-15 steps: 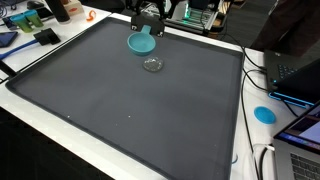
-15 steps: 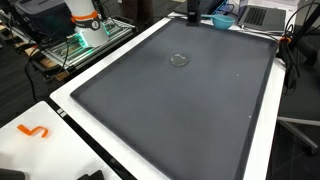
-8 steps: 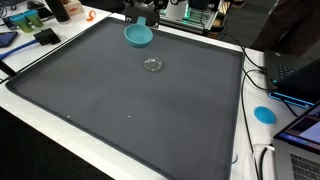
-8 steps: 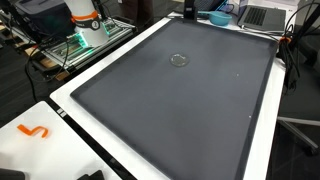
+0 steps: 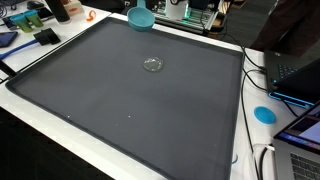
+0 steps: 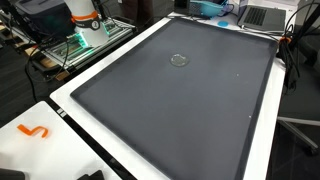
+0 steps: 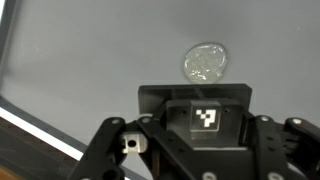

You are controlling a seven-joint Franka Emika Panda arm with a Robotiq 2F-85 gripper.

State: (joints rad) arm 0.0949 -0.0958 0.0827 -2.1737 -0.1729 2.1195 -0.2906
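A broad dark grey mat (image 5: 130, 110) covers the white table (image 5: 50, 118). At the top edge of both exterior views a teal bowl (image 5: 141, 17) (image 6: 210, 7) hangs over the mat's far border, its inside hidden. Lower, mid-frame, a small puddle of clear, gel-like liquid (image 5: 153, 65) lies on the mat. The gripper (image 7: 195, 150) fills the bottom of the wrist view. Its fingers are partly apart, clamped on what they hold.

Black tool (image 7: 196, 140), white fiducial tag (image 7: 203, 116)
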